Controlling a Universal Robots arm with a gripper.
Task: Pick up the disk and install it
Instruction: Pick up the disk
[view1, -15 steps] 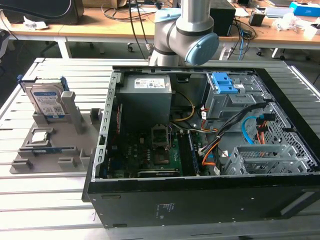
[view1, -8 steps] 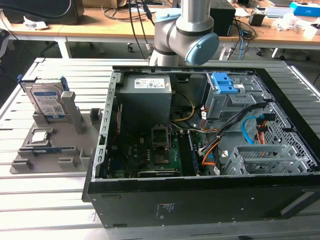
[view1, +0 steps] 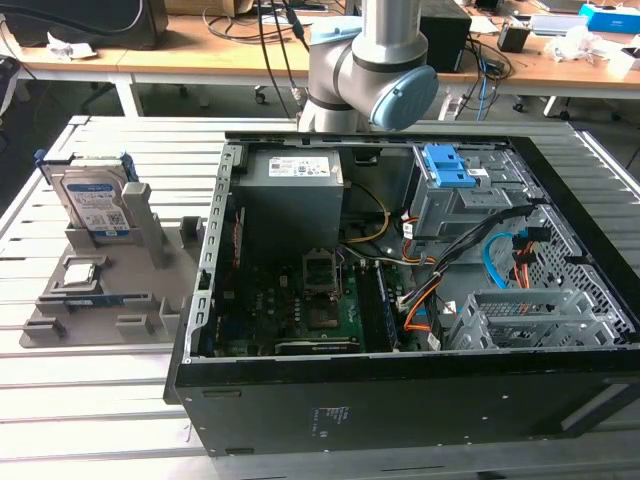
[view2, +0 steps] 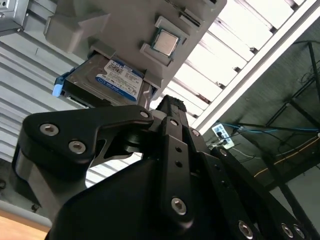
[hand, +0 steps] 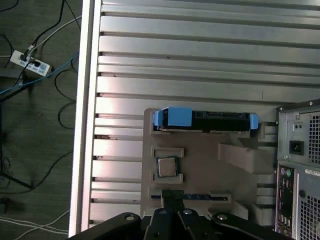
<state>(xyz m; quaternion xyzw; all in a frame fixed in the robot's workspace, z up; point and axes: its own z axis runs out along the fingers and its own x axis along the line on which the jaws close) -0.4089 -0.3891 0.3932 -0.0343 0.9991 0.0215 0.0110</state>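
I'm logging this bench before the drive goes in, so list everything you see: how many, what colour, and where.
table: one, silver, slatted
computer case: one, black, open, on the table
power supply: one, grey, inside the case
motherboard: one, green, inside the case
latch: one, blue, on the grey cage in the case
cables: several, orange and blue, inside the case
holder: one, grey, on the table beside the case
disk: one, silvery with blue rails, upright in the holder
processor chip: one, silver, in a holder pocket
power strip: one, white, on the floor
arm: one, grey with a blue cap, beyond the case in the exterior view
claw: one, black, shut and empty, pointing towards the holder
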